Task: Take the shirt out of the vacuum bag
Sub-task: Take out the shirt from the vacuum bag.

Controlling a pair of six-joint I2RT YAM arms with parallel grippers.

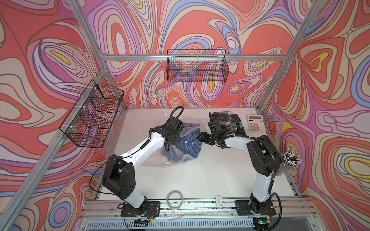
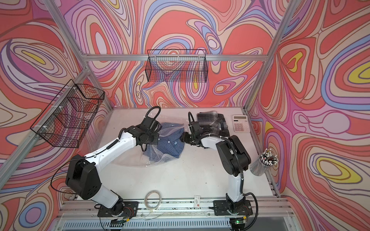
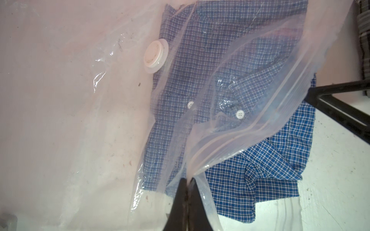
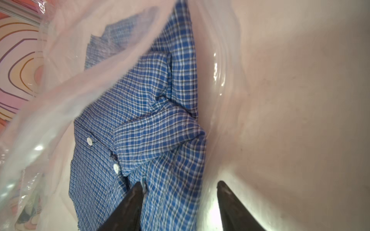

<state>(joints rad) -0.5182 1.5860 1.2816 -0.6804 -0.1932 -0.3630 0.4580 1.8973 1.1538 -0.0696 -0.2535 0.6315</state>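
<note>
**Top views; clock directions are read on the counter [image 1: 200, 180], with 12 o'clock at the back wall**

- **Task's things:** The vacuum bag [image 1: 172, 162] lies left of centre toward 10 o'clock, its mouth facing 3 o'clock. The blue checked shirt [image 1: 188, 144] lies inside it. One side shows bare past the zip-seal edge [image 3: 260, 112]; the rest is veiled by crinkled film. The round white valve [image 3: 156, 58] sits on the bag's face beside the shirt's edge.
- **Left hand [image 3: 187, 180]:** closed, pinching the upper lip of the zip-seal edge and holding it raised off the shirt.
- **Right hand [image 4: 179, 184]:** open at the bag's mouth. One fingertip [image 4: 132, 200] is on the shirt's cloth, the other is over the clear film beside it, and nothing is clamped.
- **In the way:** In both top views the left wrist covers the bag's middle. The right forearm lies across a dark plaid cloth [image 1: 228, 120] at 1 o'clock.
- **Surroundings:**
  - A calculator [image 1: 255, 123] lies at 2 o'clock, just beside that cloth.
  - A cup of pencils [image 1: 290, 160] stands at the 3 o'clock edge.
  - A tape roll [image 1: 175, 198] and a small card [image 1: 218, 200] lie at the 6 o'clock edge.
  - Wire baskets hang on the frame at 10 o'clock [image 1: 94, 114] and 12 o'clock [image 1: 197, 66]
</note>
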